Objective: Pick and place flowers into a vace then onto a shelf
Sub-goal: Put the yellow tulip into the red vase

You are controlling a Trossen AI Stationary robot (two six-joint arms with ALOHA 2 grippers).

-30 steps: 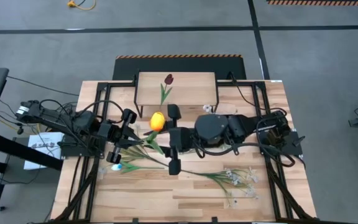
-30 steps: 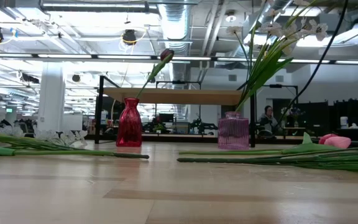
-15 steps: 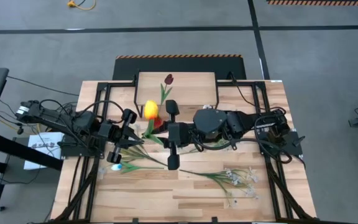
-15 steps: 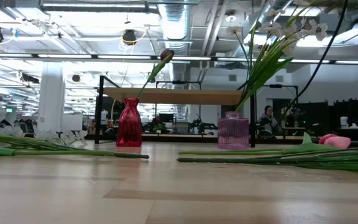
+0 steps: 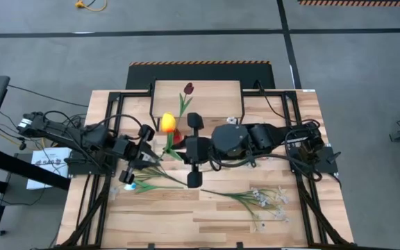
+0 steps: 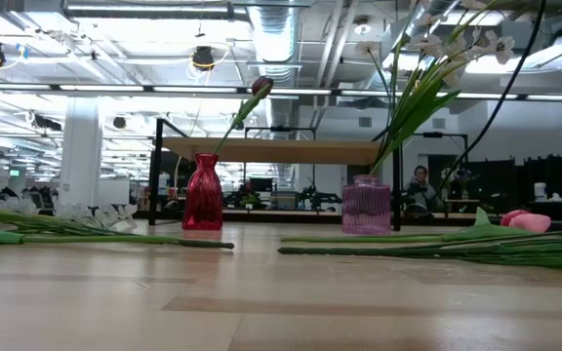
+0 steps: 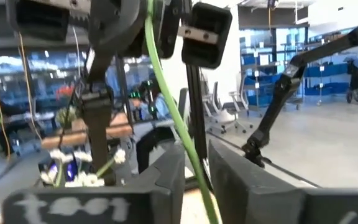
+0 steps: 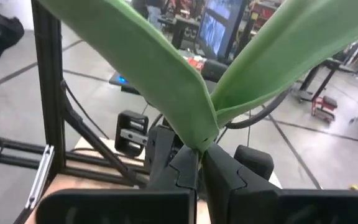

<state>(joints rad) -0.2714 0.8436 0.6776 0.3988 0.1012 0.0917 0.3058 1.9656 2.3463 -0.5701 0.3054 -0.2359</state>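
Around my bench lies a grey concrete floor crossed by dark tape lines. Beyond it the hall runs deep — exposed ceiling ducts, bright overhead lamps, a white column — and a person sits far back among the desks.
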